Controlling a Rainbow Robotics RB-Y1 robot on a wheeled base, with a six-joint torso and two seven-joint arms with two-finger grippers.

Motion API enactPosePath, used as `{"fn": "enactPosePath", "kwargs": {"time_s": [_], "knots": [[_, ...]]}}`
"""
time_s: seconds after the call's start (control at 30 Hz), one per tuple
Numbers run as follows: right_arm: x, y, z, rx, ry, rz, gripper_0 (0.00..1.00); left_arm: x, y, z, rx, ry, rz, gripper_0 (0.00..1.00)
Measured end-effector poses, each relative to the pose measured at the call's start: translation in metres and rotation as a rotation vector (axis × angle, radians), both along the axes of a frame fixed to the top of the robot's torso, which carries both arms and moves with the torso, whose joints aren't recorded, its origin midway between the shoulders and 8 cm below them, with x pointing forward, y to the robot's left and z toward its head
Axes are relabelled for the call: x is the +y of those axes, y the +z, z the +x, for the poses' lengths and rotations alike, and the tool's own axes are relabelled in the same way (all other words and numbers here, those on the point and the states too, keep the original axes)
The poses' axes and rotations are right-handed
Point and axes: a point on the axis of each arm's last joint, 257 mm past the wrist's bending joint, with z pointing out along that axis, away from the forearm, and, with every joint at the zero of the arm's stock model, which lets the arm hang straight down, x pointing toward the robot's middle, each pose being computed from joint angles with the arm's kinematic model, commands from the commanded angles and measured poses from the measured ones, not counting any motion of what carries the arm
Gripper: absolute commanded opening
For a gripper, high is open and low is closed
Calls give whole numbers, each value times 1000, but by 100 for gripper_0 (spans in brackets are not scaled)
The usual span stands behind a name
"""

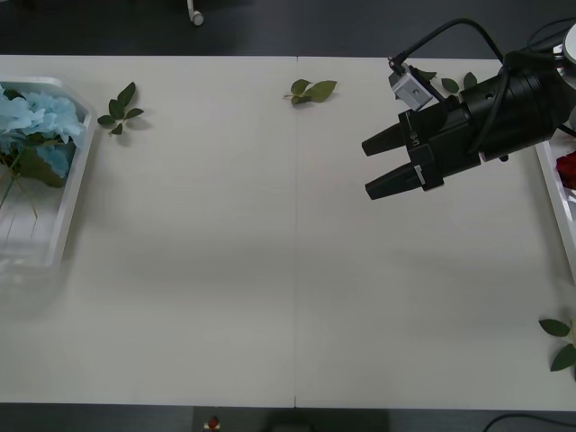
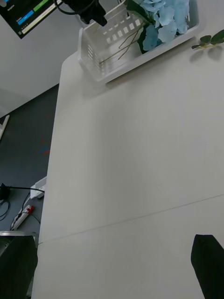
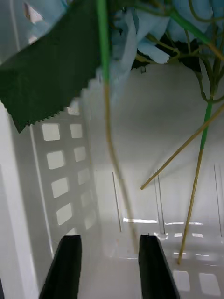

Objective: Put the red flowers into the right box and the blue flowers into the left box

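Black fingers of left end effector up close, above left box at its rim, a narrow gap between them, nothing held.
Blue flowers hang just past those fingertips, stems running down btwn the fingers toward the box floor; front view puts the blue flowers piled in the left box at far left edge of the worktop. Right end effector hovers over worktop's right side, fingers spread wide, empty, pointing toward centre, well apart from the blue flowers. Red flowers peek in right box at right edge, just behind that arm. Loose leaf sprigs lie on the worktop, one near left box, another at top centre.
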Motion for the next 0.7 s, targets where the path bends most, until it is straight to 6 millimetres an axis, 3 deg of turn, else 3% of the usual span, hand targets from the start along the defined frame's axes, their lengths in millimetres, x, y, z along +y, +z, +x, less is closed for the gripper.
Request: {"fn": "enactPosePath", "kwargs": {"time_s": [0.2, 0.37, 0.57, 0.7], "knots": [[0, 0, 0, 0, 0, 0, 96, 4, 38, 4, -75, 17, -29, 100], [0, 0, 0, 0, 0, 0, 96, -17, 74, -8, -77, -12, -120, 100], [0, 0, 0, 0, 0, 0, 96, -85, 104, -7, -110, -175, -297, 100], [0, 0, 0, 0, 0, 0, 96, -121, 115, -3, -144, -389, -294, 100]]}}
